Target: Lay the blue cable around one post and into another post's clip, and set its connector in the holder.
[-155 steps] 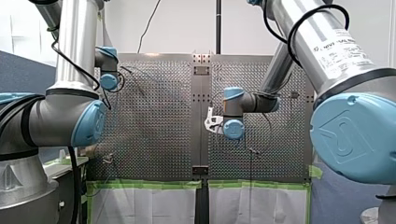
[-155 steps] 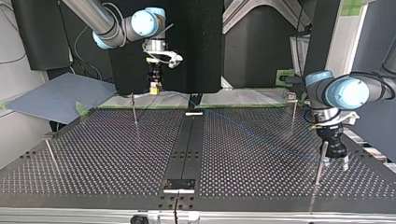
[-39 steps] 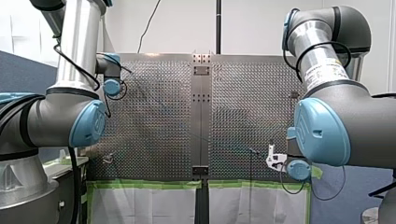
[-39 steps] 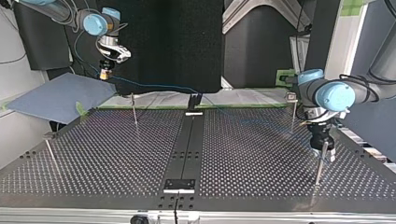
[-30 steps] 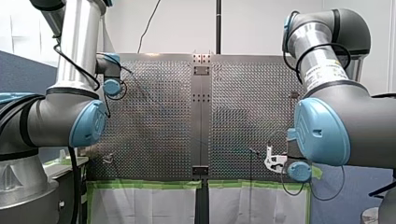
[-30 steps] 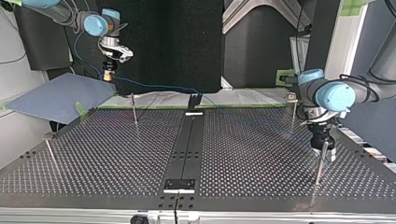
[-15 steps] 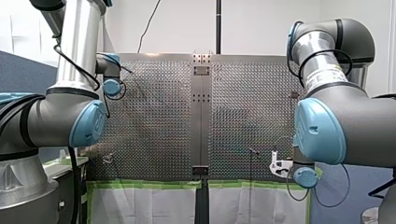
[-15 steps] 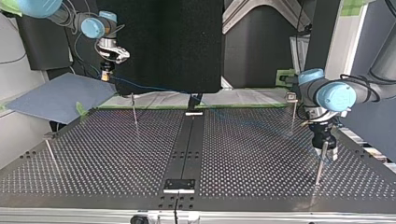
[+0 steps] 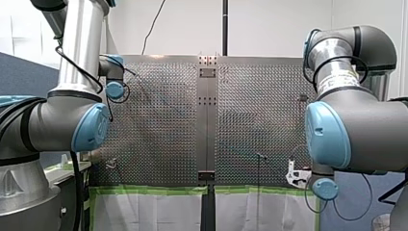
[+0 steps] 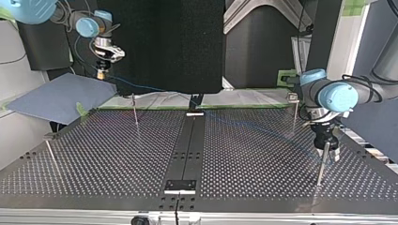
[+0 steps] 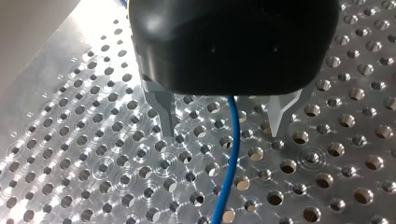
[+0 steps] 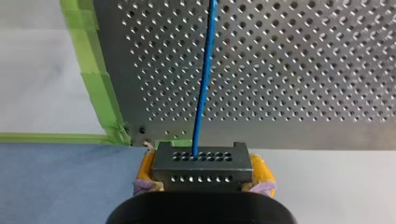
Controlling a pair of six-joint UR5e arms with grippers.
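Note:
In the right wrist view my right gripper point(image 12: 196, 173) is shut, its yellow pads point(image 12: 261, 169) clamping a dark grey connector point(image 12: 195, 159). The blue cable point(image 12: 204, 84) leaves the connector and runs out over the perforated table point(image 12: 303, 70). The top view shows this gripper point(image 10: 101, 73) raised off the table's far left corner, with the cable point(image 10: 155, 87) stretching across to my left gripper point(image 10: 330, 153). In the left wrist view my left gripper point(image 11: 223, 122) stands open just above the table, and the cable point(image 11: 230, 158) passes loosely between its metal fingers point(image 11: 164, 111).
Thin posts stand at the far left point(image 10: 134, 110), near left point(image 10: 50, 155), far right point(image 10: 294, 115) and near right point(image 10: 321, 165), the last right beside my left gripper. A black holder point(image 10: 195, 101) sits at the centre strip's far end. Green tape point(image 12: 88, 70) and a blue sheet point(image 10: 61, 96) border the table.
My right arm has carried the connector further toward the top view's left, past the table's corner, pulling the cable along. My left gripper has stayed by the near right post.

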